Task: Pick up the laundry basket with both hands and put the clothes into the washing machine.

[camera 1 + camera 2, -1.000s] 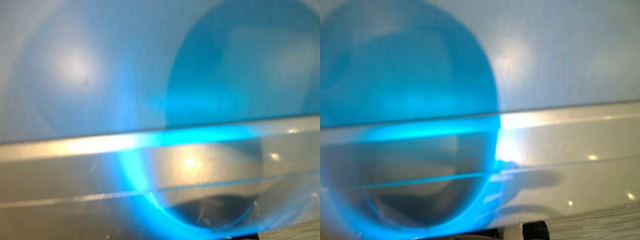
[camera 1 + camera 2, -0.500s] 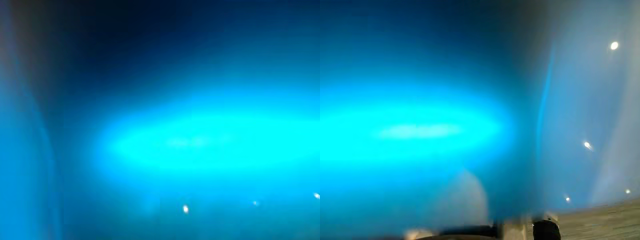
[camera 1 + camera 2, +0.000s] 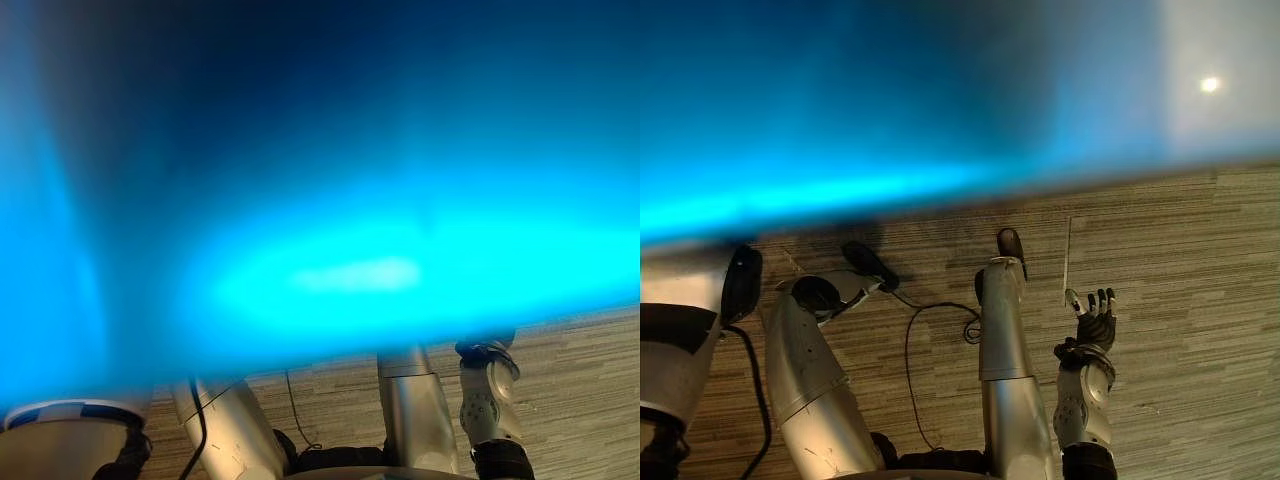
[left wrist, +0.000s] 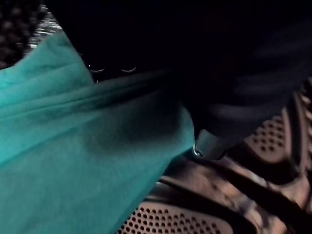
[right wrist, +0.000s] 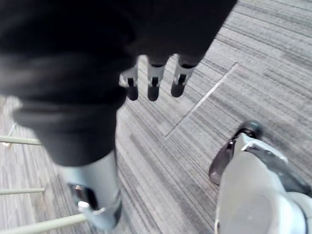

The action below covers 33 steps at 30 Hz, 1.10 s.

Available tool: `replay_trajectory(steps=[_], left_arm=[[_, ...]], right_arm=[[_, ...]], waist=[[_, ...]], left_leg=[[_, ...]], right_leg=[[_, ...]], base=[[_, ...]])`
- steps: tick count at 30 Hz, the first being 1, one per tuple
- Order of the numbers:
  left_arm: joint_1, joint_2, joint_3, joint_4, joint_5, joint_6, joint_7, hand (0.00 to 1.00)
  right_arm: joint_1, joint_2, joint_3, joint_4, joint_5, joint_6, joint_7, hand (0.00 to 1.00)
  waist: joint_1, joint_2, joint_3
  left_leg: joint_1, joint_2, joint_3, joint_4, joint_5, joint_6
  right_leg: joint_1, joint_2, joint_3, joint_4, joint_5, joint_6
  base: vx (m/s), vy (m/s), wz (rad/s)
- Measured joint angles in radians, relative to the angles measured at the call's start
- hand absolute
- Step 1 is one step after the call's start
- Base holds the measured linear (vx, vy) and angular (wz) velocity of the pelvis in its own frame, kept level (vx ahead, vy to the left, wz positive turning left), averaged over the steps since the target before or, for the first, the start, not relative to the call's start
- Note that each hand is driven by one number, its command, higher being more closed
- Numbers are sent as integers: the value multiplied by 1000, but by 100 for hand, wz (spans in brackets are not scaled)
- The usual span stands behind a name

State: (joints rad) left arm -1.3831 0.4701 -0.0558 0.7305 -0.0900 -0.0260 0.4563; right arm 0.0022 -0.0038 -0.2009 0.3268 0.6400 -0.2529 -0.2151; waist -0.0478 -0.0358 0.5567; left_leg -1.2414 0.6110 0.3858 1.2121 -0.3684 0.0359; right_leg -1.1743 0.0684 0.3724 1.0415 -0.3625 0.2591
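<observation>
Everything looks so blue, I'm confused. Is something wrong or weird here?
Yes: something blue, very close to the head camera, hides most of the scene; what it is cannot be told. Also, the right hand hangs open over the carpet, holding nothing.

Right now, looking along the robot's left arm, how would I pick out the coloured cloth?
Find the washing machine's drum, its metal wall dotted with small round holes. Lying against it is the teal cloth, a broad soft fold. It alone is bright green-blue, beside brown metal and a grey piece with a metal ring.
</observation>
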Motion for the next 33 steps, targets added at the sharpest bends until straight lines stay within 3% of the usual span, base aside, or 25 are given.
replay_trajectory(steps=[6, 10, 13, 16, 18, 21, 24, 26, 28, 30, 31, 32, 33], left_arm=[[49, -35, 108, 13, -443, -32, -109, 0], [179, -59, 138, 1, -599, -71, -145, 0], [319, -73, 136, -32, -730, -72, -184, 0], [435, -95, 137, -36, -746, -75, -218, 0], [522, -127, 123, -36, -755, -70, -242, 0], [696, -179, 95, -51, -750, -62, -276, 0], [879, -231, 85, -60, -640, -47, -310, 0], [964, -268, 85, -60, -556, -47, -330, 0], [1045, -301, 85, -38, -493, -44, -342, 0], [1151, -354, 84, 27, -416, -45, -366, 0], [1167, -367, 86, 51, -398, -49, -372, 0], [1185, -411, 109, 141, -355, -48, -380, 0], [1205, -406, 141, 215, -304, -47, -387, 0]], right_arm=[[-1, 36, 22, 12, 0, 43, -6, 0], [-1, 38, 44, 11, 0, 47, -8, 0], [0, 38, 44, 12, -1, 65, -11, 0], [0, 37, 45, 12, -3, 70, -19, 0], [6, 35, 44, 13, -3, 79, -22, 0], [10, 34, 45, 35, -4, 86, -21, 0], [36, 32, 49, 62, -13, 87, -17, 0], [47, 28, 49, 73, -23, 86, -14, 0], [58, 29, 46, 92, -26, 87, -10, 0], [75, 25, 27, 142, -46, 86, 3, 0], [73, 19, 22, 174, -53, 86, 4, 0], [65, -5, 11, 233, -62, 87, 14, 0], [65, -6, -9, 285, -63, 89, 22, 0]], waist=[[-6, 0, 0], [-11, 0, 0], [-12, 0, 0], [-10, 3, -2], [-23, 3, -2], [-18, 4, -5], [2, 11, -103], [10, 9, -108], [10, 11, -156], [13, 29, -230], [12, 44, -245], [6, 102, -270], [8, 104, -297]], left_leg=[[39, -1, 9, -21, 12, 8], [126, -4, 32, -69, 19, -5], [220, -14, 42, -129, 34, -31], [322, -31, 56, -215, 62, -59], [400, -61, 67, -296, 91, -68], [562, -101, 91, -416, 119, -96], [662, -120, 114, -523, 148, -126], [760, -152, 123, -609, 175, -138], [821, -180, 132, -687, 197, -150], [923, -230, 134, -825, 247, -164], [950, -229, 133, -858, 265, -172], [993, -200, 134, -916, 285, -191], [1030, -231, 131, -949, 298, -200]], right_leg=[[36, -1, -3, -25, 8, 3], [112, -6, -6, -74, 9, 1], [199, -13, -17, -124, 13, -6], [299, -22, -34, -205, 31, -31], [378, -45, -53, -271, 43, -45], [531, -71, -69, -373, 62, -64], [627, -76, -81, -478, 87, -85], [714, -93, -101, -524, 99, -94], [758, -106, -114, -550, 103, -92], [811, -117, -127, -561, 127, -95], [795, -100, -129, -505, 145, -103], [759, -53, -153, -525, 114, -148], [817, -60, -164, -828, 298, -183]], base=[[9, 54, -1], [61, 22, -1], [90, -36, 3], [93, -42, 7], [159, -32, 28], [188, -35, 16], [239, -49, 4], [278, -73, 27], [240, -80, 26], [255, -64, 15], [273, -128, 8], [267, -194, -4], [257, -192, 3]])
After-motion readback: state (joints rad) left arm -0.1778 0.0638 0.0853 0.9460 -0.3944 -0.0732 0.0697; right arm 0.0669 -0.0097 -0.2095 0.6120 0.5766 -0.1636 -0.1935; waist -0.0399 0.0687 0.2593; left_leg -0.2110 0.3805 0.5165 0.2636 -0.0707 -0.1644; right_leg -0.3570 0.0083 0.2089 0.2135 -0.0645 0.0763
